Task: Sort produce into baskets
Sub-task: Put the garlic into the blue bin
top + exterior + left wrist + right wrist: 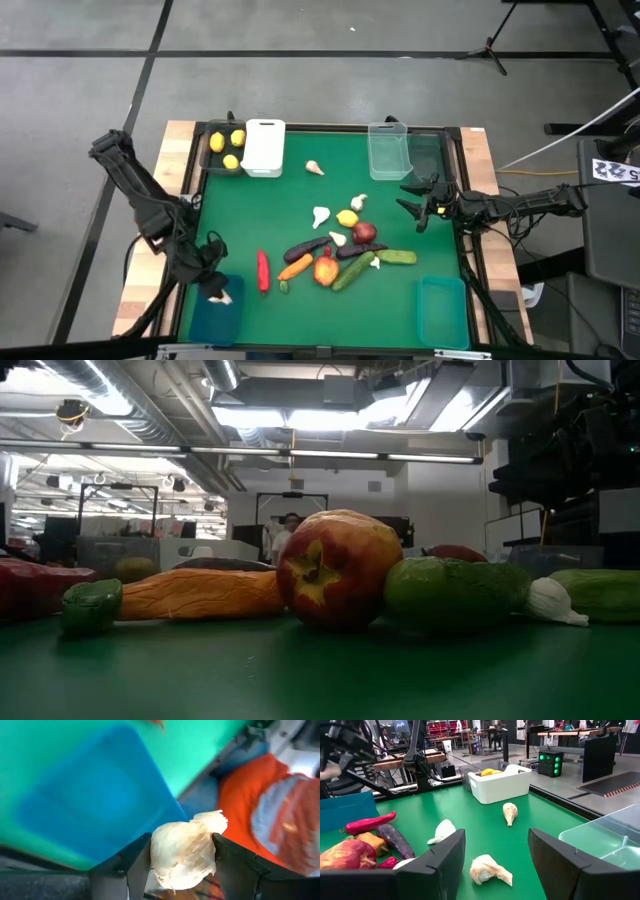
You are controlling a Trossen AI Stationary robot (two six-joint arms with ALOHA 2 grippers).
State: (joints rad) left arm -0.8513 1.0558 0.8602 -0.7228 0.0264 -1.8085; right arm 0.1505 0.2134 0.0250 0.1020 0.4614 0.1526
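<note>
My left gripper [217, 290] is at the near left, shut on a white garlic bulb [182, 855] above a teal-blue basket [215, 312]. My right gripper [413, 212] stands open and level at the right, above the table with nothing between its fingers; another garlic bulb [489, 870] lies on the mat ahead of it. The loose produce lies mid-table: a red chili [263, 270], a carrot [295, 267], eggplants [305, 248], cucumbers [397, 257], a lemon [347, 218] and round red fruits [365, 232]. Three lemons [228, 150] lie in a black basket. My left gripper pinches the garlic bulb by its two rounded sides [159, 855] between its two fingers. The fingers slant downward. The bulb's pointed tip [216, 819] sticks out past them. The bulb is lifted clear, above the teal-blue basket [90, 795].
A white basket [264, 147], a clear basket [388, 150] and a dark one [427, 155] stand along the far edge. A second teal-blue basket [443, 312] stands at the near right. A lone garlic bulb [315, 168] lies on the green mat near the white basket.
</note>
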